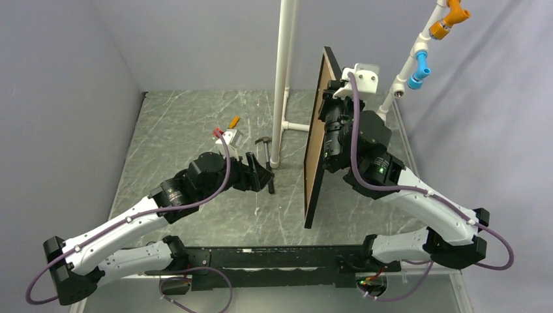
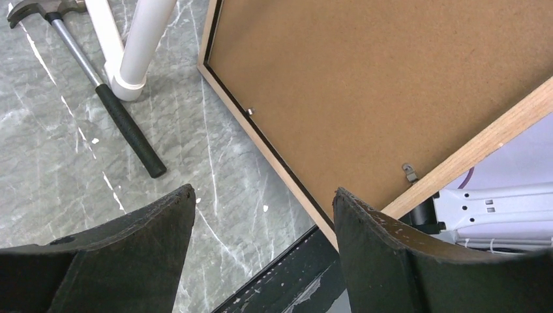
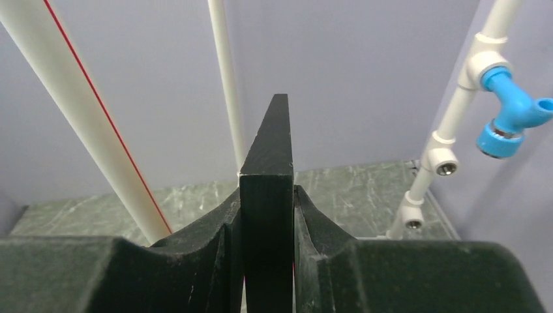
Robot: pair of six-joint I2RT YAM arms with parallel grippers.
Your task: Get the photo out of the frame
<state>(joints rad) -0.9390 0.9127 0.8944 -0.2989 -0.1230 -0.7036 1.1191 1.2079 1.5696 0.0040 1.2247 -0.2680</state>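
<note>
The frame (image 3: 270,130) is held on edge above the worktop (image 1: 195,124), centre-right of the overhead view, with the right pincer (image 3: 267,202) clenched on its upper rim. The brown back of the photo (image 2: 391,85) fills the upper right of the left wrist view, still seated. The left pincer (image 2: 264,195) hangs released before it. Next it likely must turn the small metal tabs (image 2: 409,171) holding the board.

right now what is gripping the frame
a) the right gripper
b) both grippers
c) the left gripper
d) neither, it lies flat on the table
a: the right gripper is shut on the black edge of the frame, while the left gripper is open and apart from it.
</note>
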